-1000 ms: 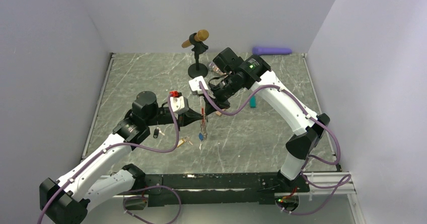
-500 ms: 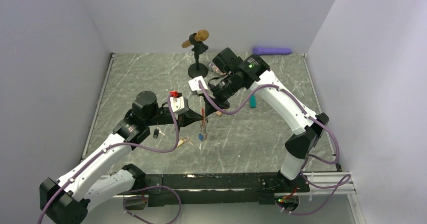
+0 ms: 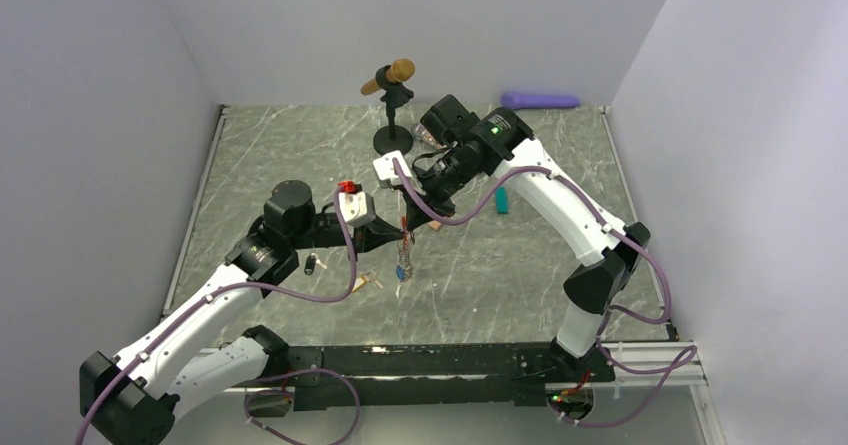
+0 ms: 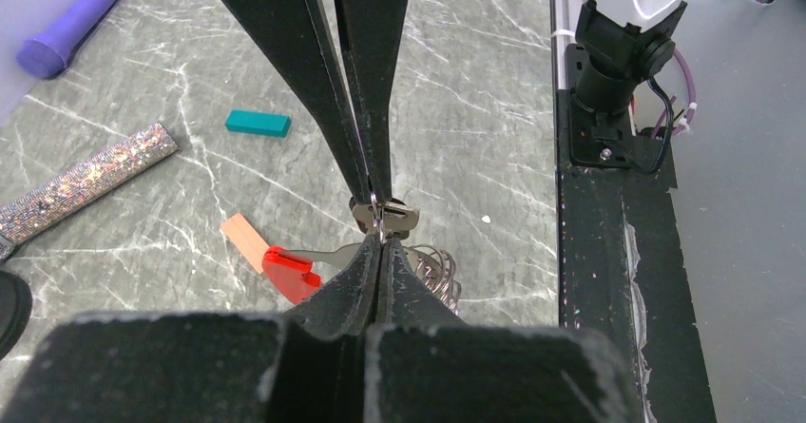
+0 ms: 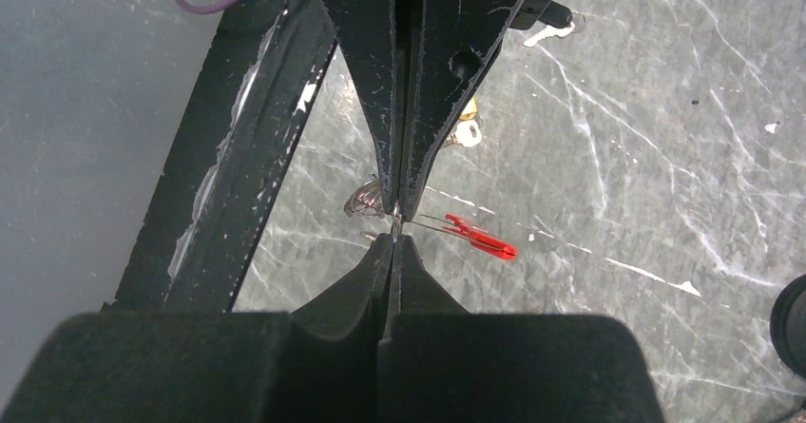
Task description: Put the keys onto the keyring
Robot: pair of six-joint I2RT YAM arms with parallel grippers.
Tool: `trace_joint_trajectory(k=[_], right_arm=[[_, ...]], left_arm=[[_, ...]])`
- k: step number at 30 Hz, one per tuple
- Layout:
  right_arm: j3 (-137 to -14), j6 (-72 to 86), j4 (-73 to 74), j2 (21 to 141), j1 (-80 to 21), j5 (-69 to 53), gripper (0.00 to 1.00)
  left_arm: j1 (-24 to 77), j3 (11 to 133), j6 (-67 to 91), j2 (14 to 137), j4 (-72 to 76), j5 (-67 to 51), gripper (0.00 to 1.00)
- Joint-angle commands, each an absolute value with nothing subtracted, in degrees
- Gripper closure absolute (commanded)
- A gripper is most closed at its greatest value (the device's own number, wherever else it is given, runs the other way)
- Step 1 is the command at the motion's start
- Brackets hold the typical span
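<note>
The keyring hangs in the air between both grippers, its red clip to one side and its silvery coil to the other. My left gripper is shut on a thin metal part of it, and my right gripper is shut on the same spot from the opposite side, tip to tip. A blue-tagged key dangles below the ring. A black-tagged key and a yellow-tagged key lie on the table near the left arm.
A tan wooden block lies just under the grippers, with a teal block further right. A glittery tube, a purple cylinder and a microphone stand sit toward the back wall.
The right arm has shifted very slightly left. Both grips and the hanging keyring look the same.
</note>
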State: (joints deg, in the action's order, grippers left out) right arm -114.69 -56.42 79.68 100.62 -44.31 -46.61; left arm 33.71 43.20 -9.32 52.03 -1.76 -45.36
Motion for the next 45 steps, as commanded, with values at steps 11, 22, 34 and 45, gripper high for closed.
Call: trace_joint_trajectory(k=[11, 22, 34, 45], right_arm=[[-117.2, -57.0, 78.9, 101.5, -45.3, -50.6, 1.0], [-117.2, -56.7, 78.7, 101.9, -45.8, -50.5, 1.0], [-117.5, -56.4, 78.8, 102.8, -46.1, -51.2, 1.0], [-117.6, -55.5, 78.3, 103.4, -46.5, -51.2, 1.0]], left_arm=[[33.7, 46.2, -9.3, 52.6, 0.8, -47.7, 1.0], [33.7, 46.7, -10.3, 52.8, 0.1, -47.7, 1.0], [33.7, 47.3, -10.9, 53.5, -1.9, -48.0, 1.0], [33.7, 47.8, -11.5, 54.1, -2.7, -48.2, 1.0]])
